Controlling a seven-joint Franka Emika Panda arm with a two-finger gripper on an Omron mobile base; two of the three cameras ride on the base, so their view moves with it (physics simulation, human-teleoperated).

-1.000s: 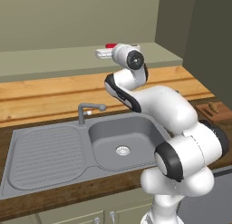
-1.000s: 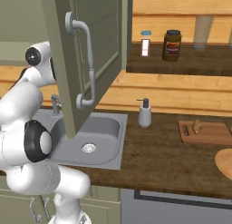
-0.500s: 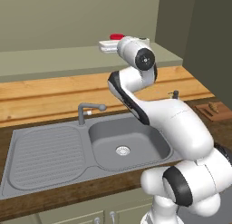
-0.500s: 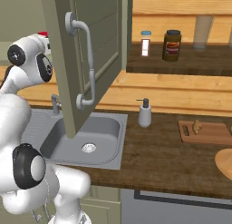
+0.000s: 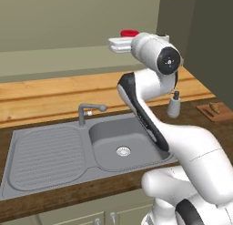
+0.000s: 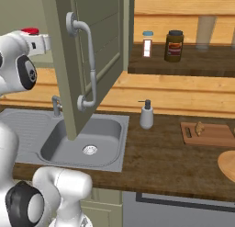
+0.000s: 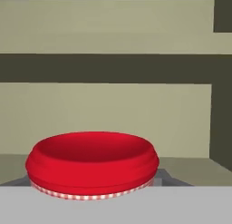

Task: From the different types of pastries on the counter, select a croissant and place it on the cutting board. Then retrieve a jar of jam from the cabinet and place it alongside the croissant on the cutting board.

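A grey steel sink [image 5: 68, 151] with a ribbed drainboard and a bent tap [image 5: 86, 112] is set into the dark counter [image 6: 174, 164]. Behind it runs a light wood backsplash [image 5: 41, 96] under an open olive wall [image 5: 68, 19] cabinet. A dark wall shelf [image 6: 193, 65] hangs right of the sink, and pale base cabinets [image 5: 82, 215] stand below the counter's front edge.
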